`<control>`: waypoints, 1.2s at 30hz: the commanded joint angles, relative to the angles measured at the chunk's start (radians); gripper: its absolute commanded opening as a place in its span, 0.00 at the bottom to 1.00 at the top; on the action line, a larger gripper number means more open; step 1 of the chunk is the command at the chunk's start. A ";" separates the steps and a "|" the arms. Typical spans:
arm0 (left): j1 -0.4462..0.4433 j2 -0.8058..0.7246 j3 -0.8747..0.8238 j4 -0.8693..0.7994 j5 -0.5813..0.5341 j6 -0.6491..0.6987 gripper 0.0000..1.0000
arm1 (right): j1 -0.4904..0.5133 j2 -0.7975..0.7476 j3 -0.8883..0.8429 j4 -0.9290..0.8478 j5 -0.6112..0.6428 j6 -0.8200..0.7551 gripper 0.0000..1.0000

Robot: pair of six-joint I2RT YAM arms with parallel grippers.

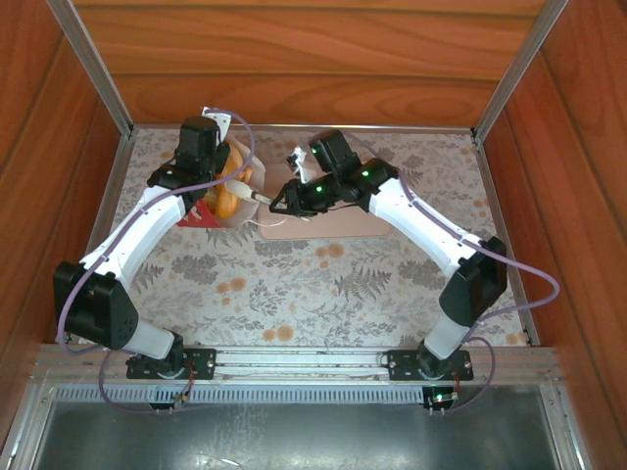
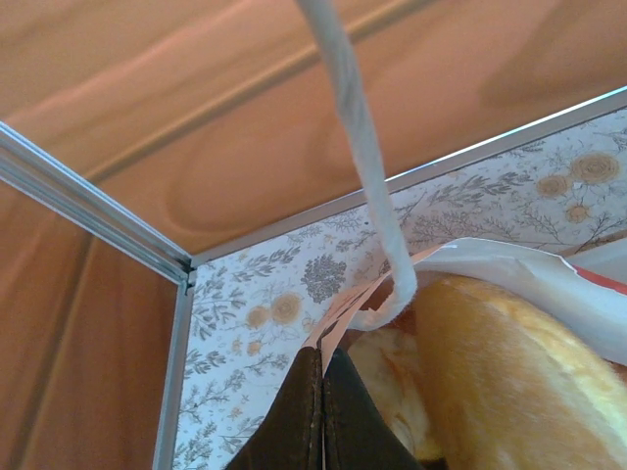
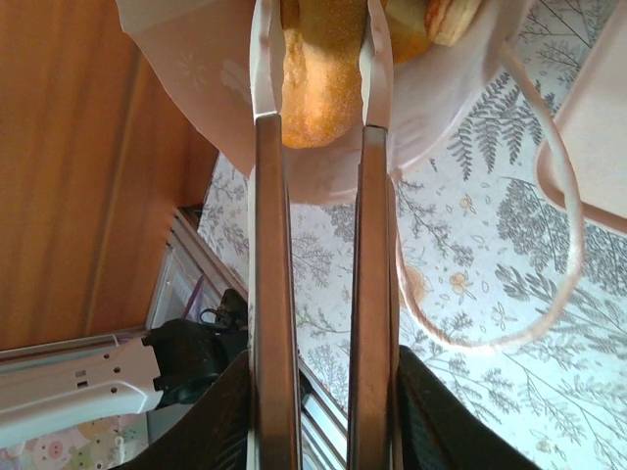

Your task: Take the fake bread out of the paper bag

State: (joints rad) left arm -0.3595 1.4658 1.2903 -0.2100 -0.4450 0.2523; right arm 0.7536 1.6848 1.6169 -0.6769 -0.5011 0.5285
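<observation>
- Where the left hand (image 2: 323, 357) meets the rim of the paper bag (image 2: 519, 264), its dark fingers are pressed flat together and the paper edge is pinched between them.
- A white string handle (image 2: 358, 137) rises from that rim to the top of the left wrist frame, in front of the wooden wall.
- The fake bread (image 2: 509, 382) lies in the bag's mouth at the lower right of that frame, a large golden loaf with a paler piece beside it.
- The right hand (image 3: 318, 39) stands narrow, its two long fingers touching either side of one golden loaf (image 3: 318, 88) at the bag's mouth, top centre of the right wrist frame.
- That loaf's rounded end sits over the bag's lower lip; more pastries crowd the top right of the frame behind it.
- A second string handle (image 3: 563, 245) loops loose over the flowered table (image 3: 470, 323) at the right of that view.
- In the top view the bag sits upper left of centre, close to the back wall (image 1: 294, 98) and near the left wall, so room is tight there.
- A pale pink tray (image 1: 343, 225) lies just right of the bag, under the right hand.
- The widest bare stretch of table is in the lower middle of the top view, between the two arms and the near rail (image 1: 294, 362).
</observation>
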 commanded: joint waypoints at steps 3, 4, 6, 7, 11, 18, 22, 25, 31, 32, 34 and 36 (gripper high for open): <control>-0.009 -0.005 0.027 0.035 -0.035 -0.015 0.00 | 0.009 -0.124 -0.031 0.000 0.015 -0.034 0.00; -0.009 -0.002 0.029 0.037 -0.037 -0.015 0.00 | 0.009 -0.137 -0.036 -0.007 0.019 -0.036 0.00; -0.009 -0.002 0.032 0.035 -0.038 -0.015 0.00 | 0.009 -0.163 -0.046 -0.030 0.032 -0.046 0.00; -0.009 -0.002 0.034 0.035 -0.038 -0.016 0.00 | 0.009 -0.174 -0.049 -0.041 0.039 -0.050 0.00; -0.009 0.006 0.046 0.030 -0.039 -0.016 0.00 | 0.009 -0.232 -0.064 -0.082 0.049 -0.066 0.00; -0.009 0.011 0.065 0.028 -0.048 -0.017 0.00 | 0.009 -0.347 -0.095 -0.190 0.140 -0.093 0.00; -0.009 0.019 0.072 0.028 -0.049 -0.020 0.00 | 0.007 -0.376 -0.143 -0.148 0.175 -0.076 0.00; -0.009 0.022 0.075 0.028 -0.049 -0.026 0.00 | 0.008 -0.358 -0.149 -0.109 0.183 -0.069 0.00; -0.010 0.032 0.080 0.028 -0.046 -0.015 0.00 | 0.006 -0.358 -0.109 -0.146 0.257 -0.097 0.00; -0.009 0.033 0.079 0.028 -0.049 -0.014 0.00 | 0.006 -0.362 -0.106 -0.151 0.266 -0.100 0.00; -0.010 0.034 0.079 0.028 -0.050 -0.016 0.00 | 0.002 -0.371 -0.096 -0.168 0.285 -0.109 0.00; -0.009 0.034 0.077 0.028 -0.049 -0.021 0.00 | -0.004 -0.382 -0.084 -0.186 0.307 -0.115 0.00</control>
State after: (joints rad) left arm -0.3595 1.5005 1.3296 -0.2222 -0.4751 0.2451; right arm 0.7525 1.3415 1.4883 -0.8722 -0.2344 0.4492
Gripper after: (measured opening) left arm 0.048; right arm 0.283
